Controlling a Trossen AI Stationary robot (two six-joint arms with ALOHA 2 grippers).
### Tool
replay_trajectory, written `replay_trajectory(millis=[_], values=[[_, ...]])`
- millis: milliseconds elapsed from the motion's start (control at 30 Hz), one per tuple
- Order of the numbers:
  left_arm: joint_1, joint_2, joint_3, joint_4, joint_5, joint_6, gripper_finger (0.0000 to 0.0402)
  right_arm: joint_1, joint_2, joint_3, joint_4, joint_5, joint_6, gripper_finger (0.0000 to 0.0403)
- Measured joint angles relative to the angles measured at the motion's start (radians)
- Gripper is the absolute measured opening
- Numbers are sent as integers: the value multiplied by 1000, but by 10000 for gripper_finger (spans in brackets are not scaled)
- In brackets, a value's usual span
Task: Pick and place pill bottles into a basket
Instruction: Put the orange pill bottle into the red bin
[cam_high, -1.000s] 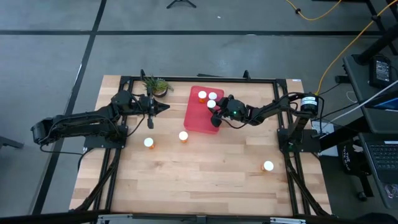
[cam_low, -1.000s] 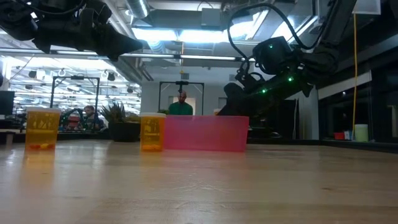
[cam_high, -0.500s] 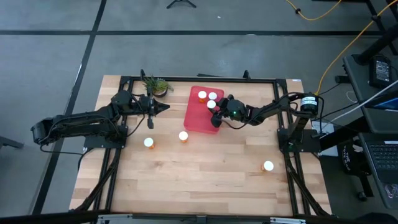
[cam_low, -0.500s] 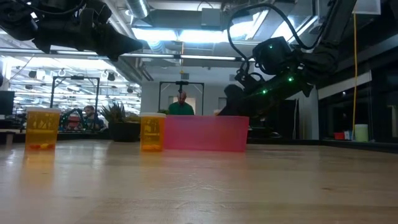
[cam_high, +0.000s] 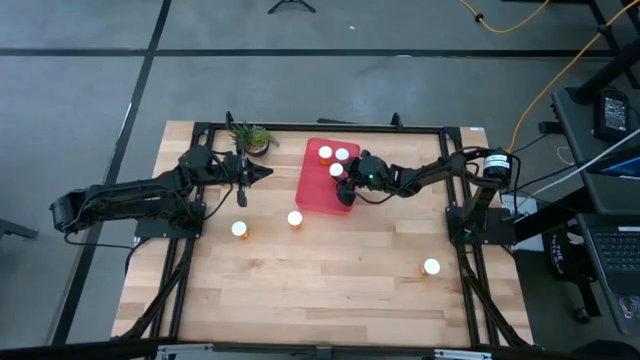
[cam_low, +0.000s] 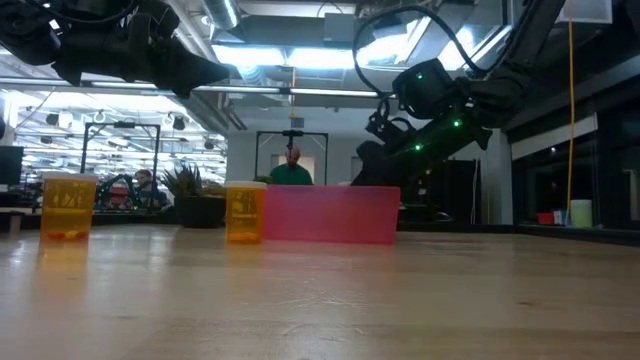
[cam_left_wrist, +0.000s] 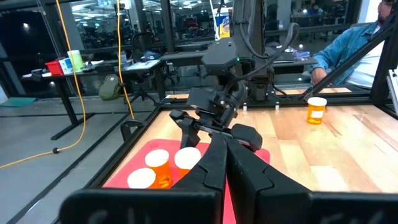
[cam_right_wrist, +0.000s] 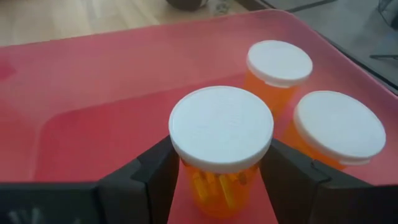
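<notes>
High view: the right gripper (cam_high: 343, 177) hung over the red tray (cam_high: 318, 190), and the left gripper (cam_high: 262, 173) waited beside the plant (cam_high: 250, 136). Right wrist view: its fingers (cam_right_wrist: 292, 171) pinched an upright pill bottle (cam_right_wrist: 221, 152) just beside two others; left fingers pressed together

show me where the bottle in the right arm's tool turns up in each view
High view: the held bottle is over the red tray, beside two other bottles.
Low view: hidden behind the tray wall.
Left wrist view: nearest the right tool, its cap beside two more.
Right wrist view: centre, between the fingers.
Shared landmark: the red tray.
</notes>
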Motion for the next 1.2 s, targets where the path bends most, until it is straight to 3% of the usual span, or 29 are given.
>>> replay_trajectory(millis=[1200], values=[[0,0,0,0,0,0,10,-7,0,1,-7,-19,23,207]])
